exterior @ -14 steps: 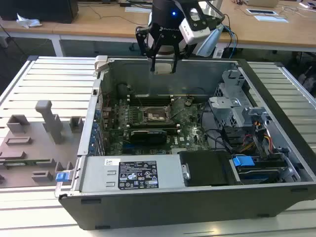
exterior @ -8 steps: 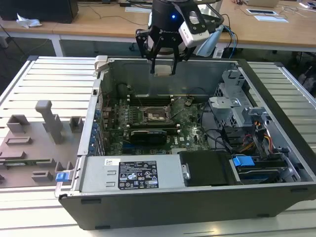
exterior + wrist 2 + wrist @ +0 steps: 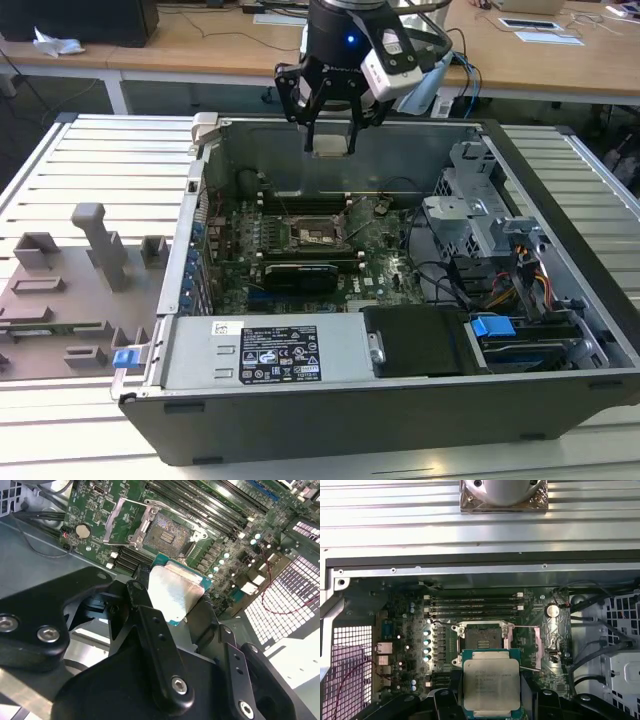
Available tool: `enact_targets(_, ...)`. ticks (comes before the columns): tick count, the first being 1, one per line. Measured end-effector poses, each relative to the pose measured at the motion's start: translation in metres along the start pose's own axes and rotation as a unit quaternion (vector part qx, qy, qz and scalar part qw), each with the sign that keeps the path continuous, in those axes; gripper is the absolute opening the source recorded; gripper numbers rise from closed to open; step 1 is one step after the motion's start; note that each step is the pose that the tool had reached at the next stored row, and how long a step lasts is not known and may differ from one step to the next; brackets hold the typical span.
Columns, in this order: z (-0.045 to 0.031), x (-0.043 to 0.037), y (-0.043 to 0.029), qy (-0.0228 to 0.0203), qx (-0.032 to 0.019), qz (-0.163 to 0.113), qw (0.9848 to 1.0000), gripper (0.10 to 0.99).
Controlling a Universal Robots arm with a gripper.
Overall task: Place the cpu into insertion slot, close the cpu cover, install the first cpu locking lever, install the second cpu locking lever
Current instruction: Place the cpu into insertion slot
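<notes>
Even bright room light; glare on cpu [image 3: 175,592] lid; case [image 3: 330,410] interior shadowed.

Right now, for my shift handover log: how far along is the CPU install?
Done: nothing seated yet. In hand: the gripper grips the cpu over the open case. Left: the insertion slot is empty and the cpu cover is swung open, so nothing is locked down.
</notes>
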State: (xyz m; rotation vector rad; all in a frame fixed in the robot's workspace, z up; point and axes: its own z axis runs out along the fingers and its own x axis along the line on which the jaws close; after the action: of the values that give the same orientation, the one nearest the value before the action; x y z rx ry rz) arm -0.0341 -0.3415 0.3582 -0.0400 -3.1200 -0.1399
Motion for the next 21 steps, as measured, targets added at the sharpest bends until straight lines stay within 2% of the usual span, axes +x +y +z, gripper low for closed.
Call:
enact_targets(5,0.0055,-0.0001,-0.0005,0.0,0.0,0.0,1.0,0.545)
enact_targets(9,0.0135,-0.0003,-0.0012,0.0,0.0005,0.0,1.0,0.545)
enact_targets(21,0.0237,-0.0005,-0.0021,0.0,0.0006,0.0,1.0,0.545)
